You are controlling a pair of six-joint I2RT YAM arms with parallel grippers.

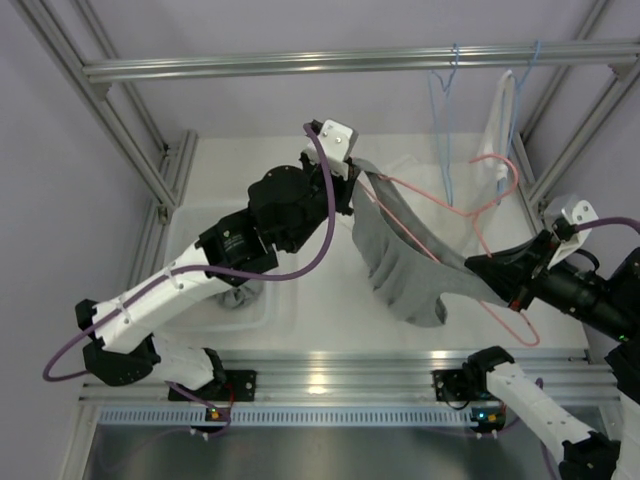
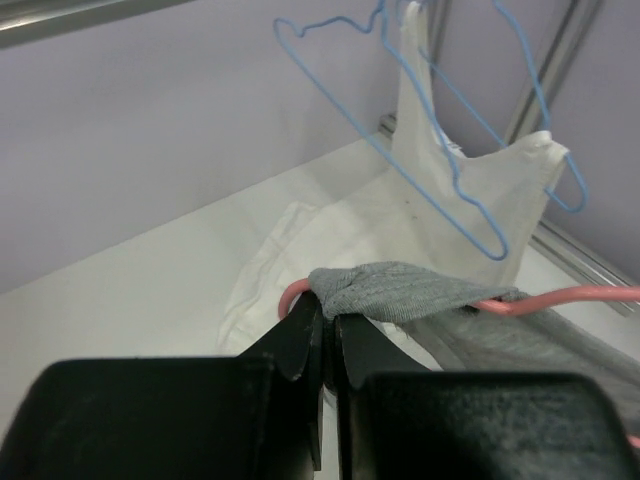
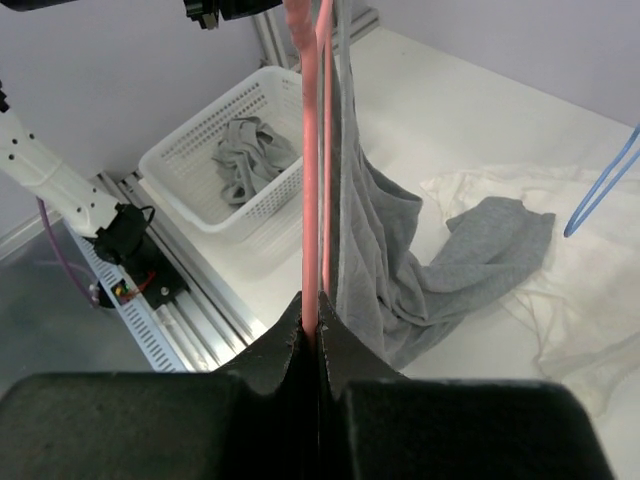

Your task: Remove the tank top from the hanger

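Grey ribbed tank top (image 1: 405, 270) hangs on a pink wire hanger (image 3: 308, 150), which is held in the air above the white table (image 1: 320, 290) between the two arms. Its lower part droops toward the table; I cannot tell if it touches.

The left gripper (image 2: 325, 320) has its fingers almost fully closed, and they pinch the fold of the grey strap where it wraps over one end of the pink wire. The right gripper (image 3: 312, 325) has its fingers pressed together on the pink wire of the hanger, just beside the grey cloth.

At the far rail, a white garment (image 2: 470, 200) hangs on a blue wire hanger (image 2: 340, 90). A white plastic basket (image 3: 200, 195) near the left arm contains a crumpled grey cloth (image 3: 245, 155).
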